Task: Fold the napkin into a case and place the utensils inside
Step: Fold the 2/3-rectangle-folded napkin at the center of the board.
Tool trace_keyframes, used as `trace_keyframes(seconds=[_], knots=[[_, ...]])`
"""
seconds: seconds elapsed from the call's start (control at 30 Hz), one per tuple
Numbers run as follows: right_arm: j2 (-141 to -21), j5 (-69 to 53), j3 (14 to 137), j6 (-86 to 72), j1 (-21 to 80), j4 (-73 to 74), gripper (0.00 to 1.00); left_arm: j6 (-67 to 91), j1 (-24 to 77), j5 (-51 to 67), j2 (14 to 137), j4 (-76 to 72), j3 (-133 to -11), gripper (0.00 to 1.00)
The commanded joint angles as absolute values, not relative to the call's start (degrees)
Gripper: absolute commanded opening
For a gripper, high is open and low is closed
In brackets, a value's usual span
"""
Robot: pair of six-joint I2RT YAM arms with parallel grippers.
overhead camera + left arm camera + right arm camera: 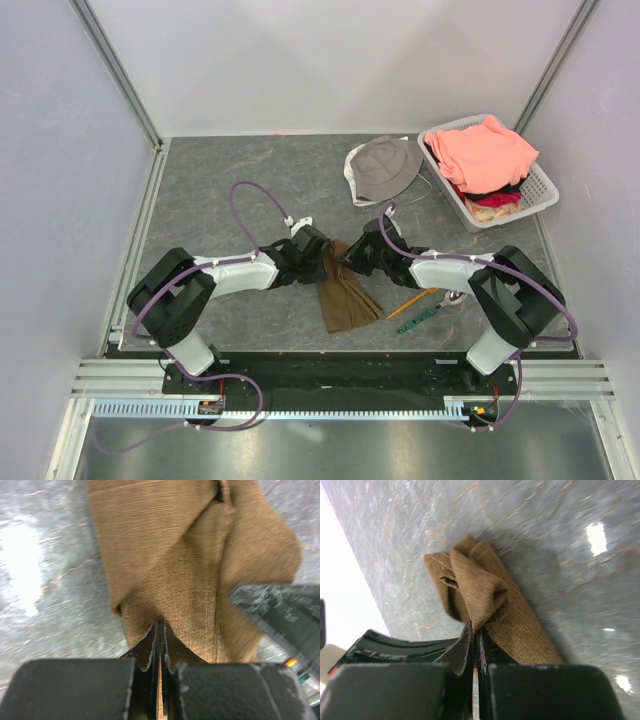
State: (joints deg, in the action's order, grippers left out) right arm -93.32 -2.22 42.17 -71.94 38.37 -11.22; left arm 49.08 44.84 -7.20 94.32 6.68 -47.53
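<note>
No writing, label, brand or number can be read in any of the three views. The green utensil (pixel 418 319), lying on the desk (pixel 220 190) just right of the napkin (pixel 345 295), bears dark markings. They are too small to tell whether they are letters or only a pattern.
</note>
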Motion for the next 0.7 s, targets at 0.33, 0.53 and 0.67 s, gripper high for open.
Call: trace_keyframes(seconds=[0.33,0.53,0.67], knots=[[-98.53,7.64,45.79,-84.72,45.00,-12.57,0.00,50.19,45.70,-7.03,95.01,2.55,-44.74,0.02],[-100.89,7.30,44.12,-83.94,45.09,-18.62,0.00,47.56,45.53,-7.03,93.25,3.08,-44.03,0.02],[-100.99,8.78,44.74,-81.83,45.09,-15.20,0.00,44.74,45.09,-7.21,90.27,5.79,-44.56,0.04]])
